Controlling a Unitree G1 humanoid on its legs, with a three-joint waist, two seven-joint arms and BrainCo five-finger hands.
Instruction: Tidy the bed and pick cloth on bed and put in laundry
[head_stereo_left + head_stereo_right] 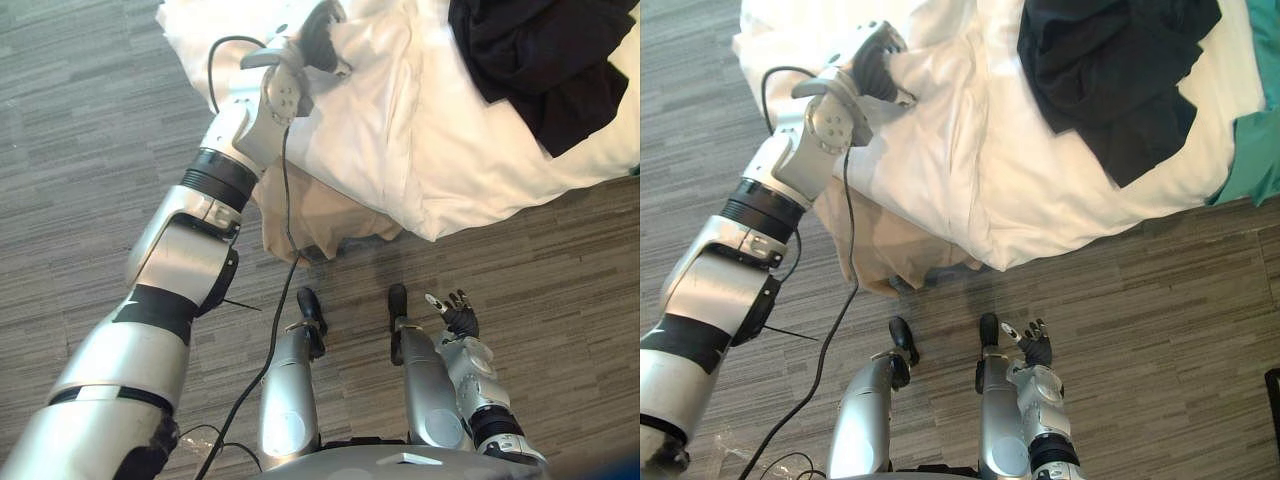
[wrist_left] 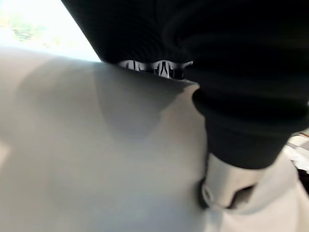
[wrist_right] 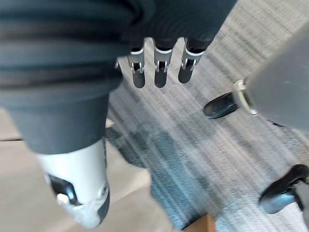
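- The right hand (image 3: 159, 65) hangs low at the robot's side above the floor (image 1: 1160, 300), fingers straight and loose, holding nothing.
- The left hand (image 1: 875, 62) is stretched out to the near corner of the white cover (image 1: 970, 170) and lies on it. Its fingers are sunk in the fabric behind the dark wrist cover, so it cannot be told whether they grip the cover or only press on it.
- Just below that hand, a beige skirt (image 1: 880, 250) hangs from under the cover down to the floor.
- The black cloth (image 1: 1110, 70) lies bunched on the cover, well apart from the left hand, on its far right side, and touched by neither hand.
- Judged from this, the step in hand is the tidying: the left hand is set to pull or smooth the rumpled corner.
- The next move calls for a firm hold on the cover's edge and a pull that flattens the folds without dragging the black cloth off; the cloth is not yet picked up.
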